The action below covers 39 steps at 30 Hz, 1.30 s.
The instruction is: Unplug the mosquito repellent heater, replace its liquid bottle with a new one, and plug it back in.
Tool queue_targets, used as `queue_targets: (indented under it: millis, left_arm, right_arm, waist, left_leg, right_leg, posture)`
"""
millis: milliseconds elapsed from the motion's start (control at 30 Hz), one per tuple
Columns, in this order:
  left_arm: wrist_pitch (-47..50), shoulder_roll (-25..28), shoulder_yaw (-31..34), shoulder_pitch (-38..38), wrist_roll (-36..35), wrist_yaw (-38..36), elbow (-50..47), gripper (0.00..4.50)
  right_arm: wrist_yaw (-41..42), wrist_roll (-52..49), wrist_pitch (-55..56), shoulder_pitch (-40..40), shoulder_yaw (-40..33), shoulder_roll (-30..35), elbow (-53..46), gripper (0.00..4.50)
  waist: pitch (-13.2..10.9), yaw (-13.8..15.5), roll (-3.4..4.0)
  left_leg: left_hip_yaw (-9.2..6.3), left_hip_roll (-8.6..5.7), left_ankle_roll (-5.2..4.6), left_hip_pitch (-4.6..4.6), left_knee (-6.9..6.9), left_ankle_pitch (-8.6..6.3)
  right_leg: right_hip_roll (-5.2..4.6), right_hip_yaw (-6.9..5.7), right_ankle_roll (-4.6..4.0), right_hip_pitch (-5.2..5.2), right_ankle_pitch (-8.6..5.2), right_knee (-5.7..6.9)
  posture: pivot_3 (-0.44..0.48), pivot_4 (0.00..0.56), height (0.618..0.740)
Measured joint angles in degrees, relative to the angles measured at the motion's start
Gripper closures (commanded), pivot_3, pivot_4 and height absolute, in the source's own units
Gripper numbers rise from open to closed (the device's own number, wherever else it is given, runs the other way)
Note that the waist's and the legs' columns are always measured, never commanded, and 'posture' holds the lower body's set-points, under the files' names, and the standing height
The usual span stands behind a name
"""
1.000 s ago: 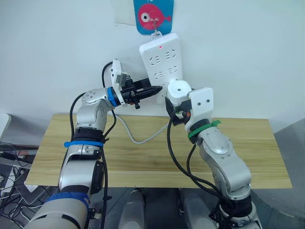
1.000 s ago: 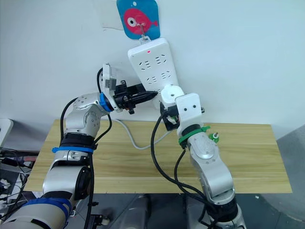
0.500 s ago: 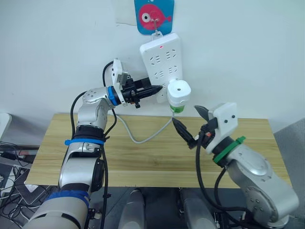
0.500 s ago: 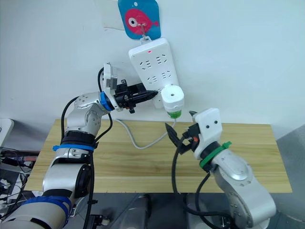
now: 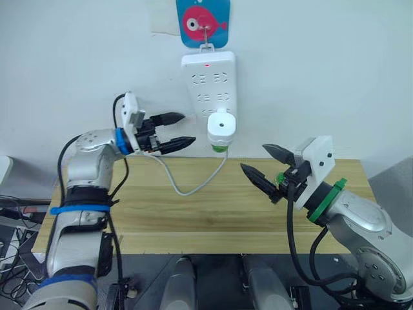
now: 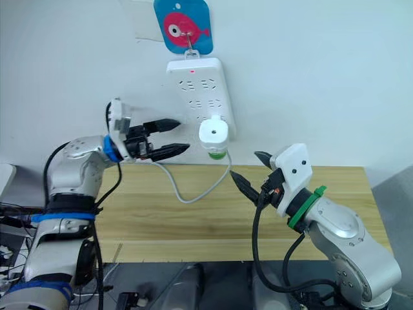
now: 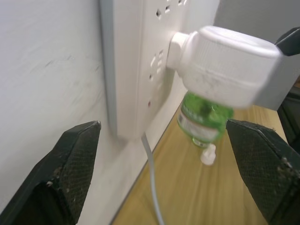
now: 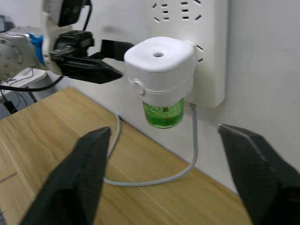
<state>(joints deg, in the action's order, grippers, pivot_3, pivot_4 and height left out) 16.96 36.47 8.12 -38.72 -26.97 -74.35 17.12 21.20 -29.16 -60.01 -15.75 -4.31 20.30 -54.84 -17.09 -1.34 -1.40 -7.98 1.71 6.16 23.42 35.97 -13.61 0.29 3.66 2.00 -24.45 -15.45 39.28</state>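
**A:** Both end effectors are standing open and empty, aren't they? The left end effector (image 5: 169,132) is hovering with its fingers spread, tips pointing across at the mosquito repellent heater (image 5: 220,128), which is sitting just beyond those tips.

**B:** Yes, and the right end effector (image 5: 263,165) is gaping wide too, hanging above the bench (image 5: 193,219), with the heater up and off to its left, well apart from it. Neither one is touching anything.

**A:** So where is the heater sitting, exactly?

**B:** It is plugged into a lower socket of the power strip (image 5: 208,82), which is hanging on the wall from a hook under a blue fish sign (image 5: 202,21). The vent is facing up and the green liquid bottle (image 8: 162,114) is hanging beneath the white body, clear of the bench.

**A:** That makes sense: plugged in upright, the bottle is dangling free. A red light (image 5: 206,64) is glowing at the top of the strip, so I am judging it to be powered.

**B:** And the strip's cord (image 5: 187,184) is drooping from its bottom edge onto the bench, looping between the two end effectors. In the left wrist view I am also seeing a small white cap-like thing (image 7: 207,154) on the bench below the bottle; I cannot tell what it is.

**A:** Whether this bottle is the old one or the new one, I am not able to say.

**B:** Nor am I. With both arms standing off on either side, the left one has just let go of the strip, after the right one let go of the heater.
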Motion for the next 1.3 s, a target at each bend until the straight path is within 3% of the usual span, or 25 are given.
queue_targets:
  millis: [100, 233, 467, 1300]
  left_arm:
    - [5.3, 1.4, 1.2, 4.8, -3.9, 0.9, -10.2, 0.00]
    - [10.4, 1.6, 4.6, 18.9, -10.4, 6.0, -28.7, 0.00]
    - [8.9, -1.4, 6.4, 30.8, -14.4, 11.5, -42.1, 0.00]
    - [4.8, -1.8, 3.5, 30.1, -14.5, 16.2, -43.5, 0.00]
  right_arm:
    - [0.1, -0.1, 1.8, -0.2, 1.2, 0.9, 1.0, 3.08]
    - [-0.2, 0.9, 4.8, -1.2, 5.8, 0.8, 3.2, 4.46]
    - [-2.8, 4.4, 10.2, -2.1, 11.4, -1.5, 8.5, 4.46]
    - [-8.7, 12.7, 13.6, -2.8, 14.9, -3.8, 12.7, 4.46]
  waist:
    - [0.0, 1.2, 0.00]
    - [0.0, 2.0, 0.01]
    - [0.0, 3.8, 0.01]
    - [0.0, 4.8, 0.00]
  left_leg:
    - [-0.03, -0.01, -0.01, -0.01, 0.00, 0.00]
    - [0.03, -0.05, 0.10, -0.03, -0.04, 0.05]
    - [0.05, -0.07, 0.10, -0.04, -0.02, 0.05]
    - [0.11, -0.05, 0.13, -0.05, -0.02, 0.06]
  right_leg:
    - [-0.01, -0.05, 0.00, 0.02, -0.01, -0.02]
    - [-0.14, 0.00, 0.01, 0.10, -0.01, -0.23]
    - [-0.14, 0.00, 0.02, 0.14, -0.01, -0.29]
    - [-0.11, 0.02, 0.00, 0.13, 0.00, -0.29]
  posture:
    - [0.267, 0.267, 0.740]
    - [0.280, 0.268, 0.740]
    - [0.278, 0.260, 0.740]
    - [0.271, 0.251, 0.740]
